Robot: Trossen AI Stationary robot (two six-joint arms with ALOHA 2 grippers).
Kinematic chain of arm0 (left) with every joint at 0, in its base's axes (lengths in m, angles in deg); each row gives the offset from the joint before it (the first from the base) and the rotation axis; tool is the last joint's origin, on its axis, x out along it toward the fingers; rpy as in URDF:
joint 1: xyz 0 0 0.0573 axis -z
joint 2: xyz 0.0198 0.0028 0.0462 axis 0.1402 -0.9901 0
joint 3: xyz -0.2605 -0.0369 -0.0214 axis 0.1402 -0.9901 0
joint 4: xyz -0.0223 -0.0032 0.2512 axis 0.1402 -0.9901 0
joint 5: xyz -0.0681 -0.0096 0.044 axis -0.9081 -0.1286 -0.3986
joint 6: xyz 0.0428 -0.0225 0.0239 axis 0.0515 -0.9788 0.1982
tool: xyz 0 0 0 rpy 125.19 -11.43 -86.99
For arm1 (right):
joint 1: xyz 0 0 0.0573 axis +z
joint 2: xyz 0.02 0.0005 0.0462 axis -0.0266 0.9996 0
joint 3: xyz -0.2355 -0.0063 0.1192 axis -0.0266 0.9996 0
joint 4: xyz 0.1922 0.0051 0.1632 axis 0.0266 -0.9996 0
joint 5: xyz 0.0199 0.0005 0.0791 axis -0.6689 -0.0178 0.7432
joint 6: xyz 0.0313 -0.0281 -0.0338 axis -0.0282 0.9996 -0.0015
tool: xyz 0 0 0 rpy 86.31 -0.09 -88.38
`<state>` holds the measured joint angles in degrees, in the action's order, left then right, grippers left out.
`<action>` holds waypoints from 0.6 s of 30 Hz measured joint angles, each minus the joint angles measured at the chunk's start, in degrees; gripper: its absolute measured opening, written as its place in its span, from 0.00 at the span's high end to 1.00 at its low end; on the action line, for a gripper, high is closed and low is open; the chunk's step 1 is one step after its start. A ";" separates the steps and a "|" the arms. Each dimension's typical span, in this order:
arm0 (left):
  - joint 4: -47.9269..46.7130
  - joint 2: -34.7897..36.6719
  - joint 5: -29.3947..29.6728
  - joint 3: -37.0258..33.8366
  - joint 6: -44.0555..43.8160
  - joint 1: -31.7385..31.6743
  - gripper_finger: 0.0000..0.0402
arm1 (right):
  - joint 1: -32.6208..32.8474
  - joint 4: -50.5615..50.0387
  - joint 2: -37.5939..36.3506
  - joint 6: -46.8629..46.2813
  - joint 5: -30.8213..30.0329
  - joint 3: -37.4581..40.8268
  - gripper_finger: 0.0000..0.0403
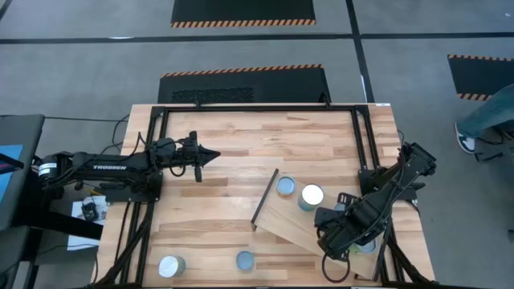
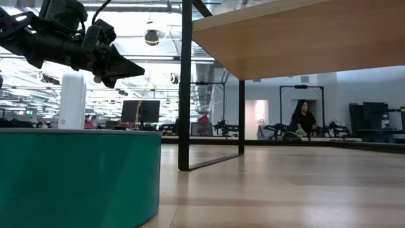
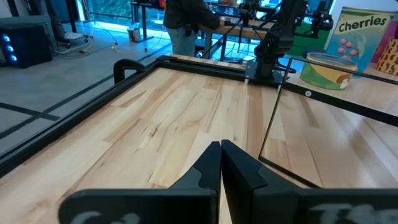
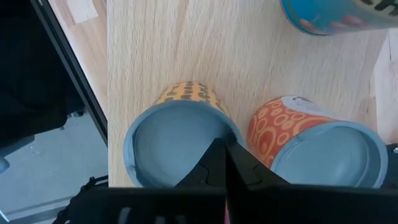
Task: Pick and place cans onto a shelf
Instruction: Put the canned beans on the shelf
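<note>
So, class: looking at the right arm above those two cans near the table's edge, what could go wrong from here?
1. The right pincer looks shut above the yellow-labelled can; descending like that would likely hit its top rather than straddle it.
2. The orange-patterned can stands very close beside it, so a finger could knock it.
3. Both sit near the table edge, so a nudged can might fall.

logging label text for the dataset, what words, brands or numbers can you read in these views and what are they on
"TROSSEN": white letters on the left arm, high view.
"Cherries": on the light-blue label of a tall can on the shelf, left wrist view.
Orange-patterned can and yellow-patterned can, right wrist view: patterns only, no words.
Dark marks on the blue can at that view's edge: cut off, unreadable.
</note>
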<state>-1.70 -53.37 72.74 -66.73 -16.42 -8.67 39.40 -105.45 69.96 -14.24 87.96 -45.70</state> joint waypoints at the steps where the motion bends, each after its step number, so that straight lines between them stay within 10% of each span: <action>1: -0.02 0.02 0.00 -0.02 0.00 0.00 1.00 | -0.15 0.00 0.00 0.00 0.00 0.00 0.98; 18: -0.04 0.02 0.00 0.00 0.02 0.00 1.00 | -0.21 0.00 0.00 0.02 -1.18 0.00 0.98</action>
<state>-1.75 -53.35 72.74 -66.73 -16.40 -8.67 39.19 -105.45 69.96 -14.22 86.78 -45.70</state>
